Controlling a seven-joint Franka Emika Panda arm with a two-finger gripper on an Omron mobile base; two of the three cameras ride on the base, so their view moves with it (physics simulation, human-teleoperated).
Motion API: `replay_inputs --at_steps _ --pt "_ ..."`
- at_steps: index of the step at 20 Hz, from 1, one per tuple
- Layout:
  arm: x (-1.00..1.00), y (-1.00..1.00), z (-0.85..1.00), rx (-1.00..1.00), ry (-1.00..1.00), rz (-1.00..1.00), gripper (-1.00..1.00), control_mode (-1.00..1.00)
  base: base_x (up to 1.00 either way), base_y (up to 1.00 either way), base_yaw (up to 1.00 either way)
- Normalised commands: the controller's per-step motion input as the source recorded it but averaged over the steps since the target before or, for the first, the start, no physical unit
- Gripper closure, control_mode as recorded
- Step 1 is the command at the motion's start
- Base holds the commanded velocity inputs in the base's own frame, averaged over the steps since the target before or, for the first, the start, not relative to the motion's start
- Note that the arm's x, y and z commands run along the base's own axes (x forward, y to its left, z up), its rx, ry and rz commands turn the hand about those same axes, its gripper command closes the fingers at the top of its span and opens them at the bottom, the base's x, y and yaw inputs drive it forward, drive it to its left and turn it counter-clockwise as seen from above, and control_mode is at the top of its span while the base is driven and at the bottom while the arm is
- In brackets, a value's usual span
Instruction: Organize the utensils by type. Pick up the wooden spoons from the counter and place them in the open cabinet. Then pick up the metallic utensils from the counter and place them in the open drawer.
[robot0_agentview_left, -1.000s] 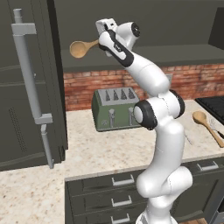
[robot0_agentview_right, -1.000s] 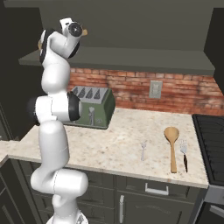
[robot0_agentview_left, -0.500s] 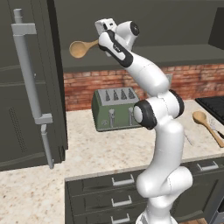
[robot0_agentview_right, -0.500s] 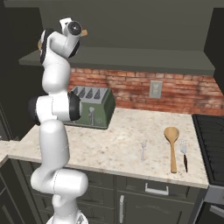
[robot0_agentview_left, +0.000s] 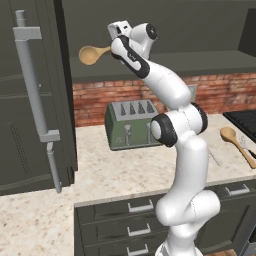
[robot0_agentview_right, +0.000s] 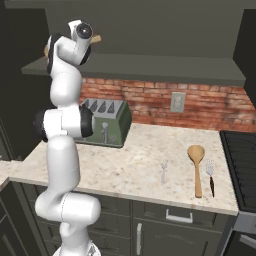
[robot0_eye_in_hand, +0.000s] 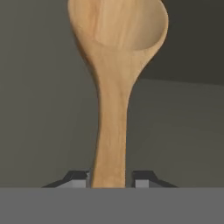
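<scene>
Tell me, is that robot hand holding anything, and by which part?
A wooden spoon sits by its handle between the gripper fingertips; whether they still pinch it cannot be told.

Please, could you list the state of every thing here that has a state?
Gripper: around first wooden spoon's handle; grip unclear.
First wooden spoon: raised, level, above cabinet shelf.
Second wooden spoon: lying on counter.
Fork: lying on counter beside it.
Cabinet door: open.
Front drawers: shut.
</scene>
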Motion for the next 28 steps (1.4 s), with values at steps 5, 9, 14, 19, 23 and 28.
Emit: replay_inputs --at_steps 5,9,14,19,23,28 --pt "0.13 0.0 -0.27 0.0 0.02 -0.01 -1.0 -1.0 0.0 0.0 0.0" --pt "0.03 0.0 -0.24 0.0 0.07 0.0 -1.0 -1.0 0.0 0.0 0.0" --pt "-0.02 0.0 -0.2 0.0 0.04 0.0 -1.0 -1.0 0.0 0.0 0.0" --pt "-0.25 0.0 -0.17 0.0 0.0 0.0 -1.0 -1.0 0.0 0.0 0.0" --pt "-0.18 0.0 -0.1 0.0 0.0 0.0 -1.0 -1.0 0.0 0.0 0.0" --pt "-0.28 0.0 -0.07 0.0 -0.01 0.0 -1.0 -1.0 0.0 0.0 0.0"
